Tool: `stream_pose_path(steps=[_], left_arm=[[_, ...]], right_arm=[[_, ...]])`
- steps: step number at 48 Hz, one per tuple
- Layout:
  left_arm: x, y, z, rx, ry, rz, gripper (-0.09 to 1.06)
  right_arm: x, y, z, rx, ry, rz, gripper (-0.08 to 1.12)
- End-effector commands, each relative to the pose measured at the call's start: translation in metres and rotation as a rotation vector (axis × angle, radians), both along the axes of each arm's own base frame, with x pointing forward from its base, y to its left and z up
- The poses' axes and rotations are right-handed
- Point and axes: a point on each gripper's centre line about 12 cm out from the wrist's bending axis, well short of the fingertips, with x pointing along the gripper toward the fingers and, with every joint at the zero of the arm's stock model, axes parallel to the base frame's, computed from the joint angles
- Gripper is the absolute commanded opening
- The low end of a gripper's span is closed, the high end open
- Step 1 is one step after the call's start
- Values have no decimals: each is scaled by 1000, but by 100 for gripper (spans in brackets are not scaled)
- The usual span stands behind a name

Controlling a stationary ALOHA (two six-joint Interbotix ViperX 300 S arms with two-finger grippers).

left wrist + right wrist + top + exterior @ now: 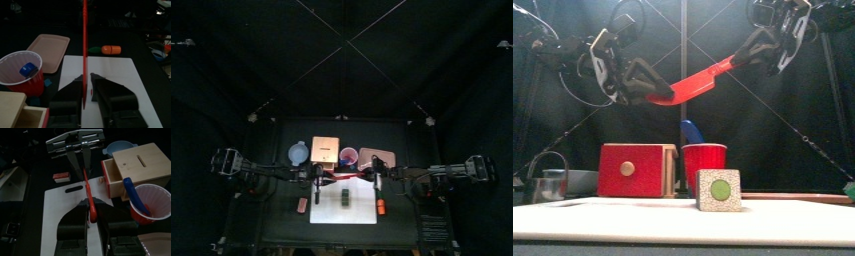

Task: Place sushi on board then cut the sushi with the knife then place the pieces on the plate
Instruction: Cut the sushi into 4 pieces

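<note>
A red toy knife (700, 82) hangs slanted in the air above the white cutting board (329, 212), held at its upper end. My left gripper (652, 95) is still open around its lower end, and my right gripper (748, 52) is shut on its upper end. In the left wrist view the knife (85, 45) shows edge-on between the left gripper's (87, 77) jaws. The right wrist view has the knife (87, 190) running from the right gripper (91, 209) to the left gripper (81, 158). A dark green sushi piece (346, 196) stands on the board under the knife.
Behind the board stand the wooden box (326, 150) with its red drawer front, a red cup (348, 153) holding a blue knife (691, 131), a pink tray (374, 158) and a blue-grey bowl (298, 153). An orange toy (381, 207) lies right of the board, a small red-and-white toy (302, 204) left.
</note>
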Motion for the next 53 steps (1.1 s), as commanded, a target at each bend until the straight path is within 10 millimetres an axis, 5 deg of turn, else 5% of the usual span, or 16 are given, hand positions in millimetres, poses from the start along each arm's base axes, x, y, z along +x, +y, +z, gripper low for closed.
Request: stream_pose_path(steps=[1, 16, 32, 42, 53], left_arm=[[0, -1, 11, 6, -32, -6, 41], [-9, -3, 0, 5, 56, -17, 40], [-11, -27, -20, 17, 157, -97, 39], [-1, -38, -47, 42, 232, -139, 34], [17, -42, -54, 73, 241, -165, 31]], right_arm=[[-1, 2, 2, 14, -8, 2, 48], [-4, 15, -36, 84, 148, -2, 48], [-1, 30, -65, 149, 299, -10, 40], [3, 42, -83, 155, 362, 16, 32], [1, 49, -98, 156, 445, 16, 32]])
